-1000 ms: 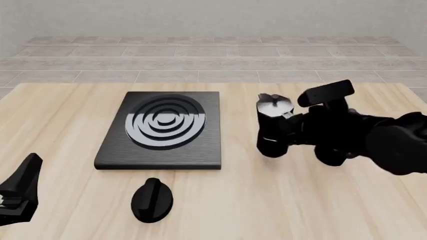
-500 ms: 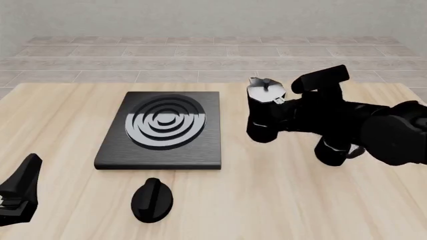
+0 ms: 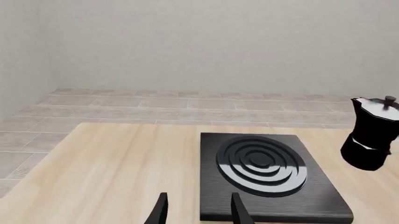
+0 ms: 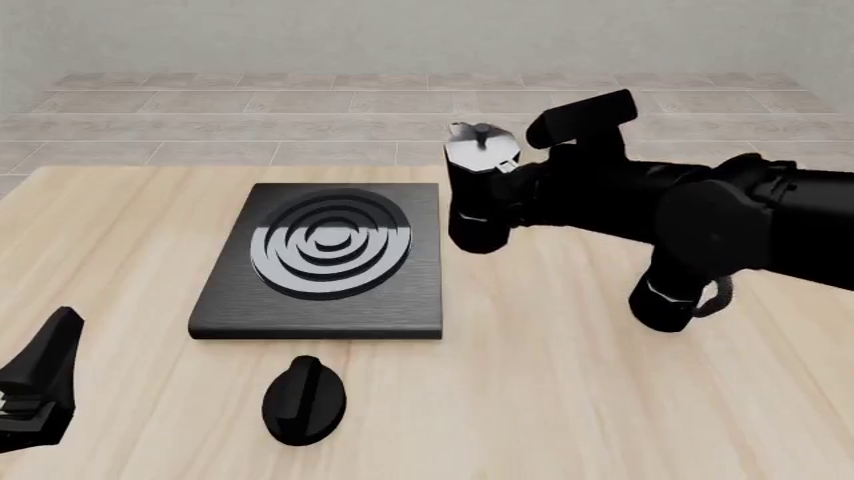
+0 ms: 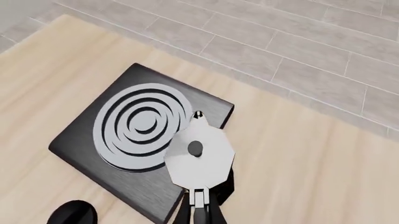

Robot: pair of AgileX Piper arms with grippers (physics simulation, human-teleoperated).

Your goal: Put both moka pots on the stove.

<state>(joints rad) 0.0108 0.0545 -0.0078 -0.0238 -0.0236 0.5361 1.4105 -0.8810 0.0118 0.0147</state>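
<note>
1. The right hand (image 4: pixel 514 195) grips a moka pot (image 4: pixel 478 195) by its handle side, its fingers closed on the pot and reaching in from the front view's right.
2. That moka pot is held upright, lifted clear of the desk (image 4: pixel 561 350), just beside the right edge of the stove (image 4: pixel 320 258) near its far corner. The silvery lid and its dark top knob face up.
3. In the right wrist view the pot's lid (image 5: pixel 199 161) is seen from straight above, over the stove's edge, with the ring burner (image 5: pixel 140 126) beside it.
4. The stove lies flat on the desk, and nothing stands on its burner.
5. A flat black round knob (image 4: pixel 304 400) lies on the desk in front of the stove, apart from it.
6. The left hand (image 4: pixel 34 395) sits low at the near left corner of the desk, well apart from the stove. The left wrist view shows its two fingers (image 3: pixel 160 212) spread apart with nothing between them.
7. Two moka pots show in these views.
</note>
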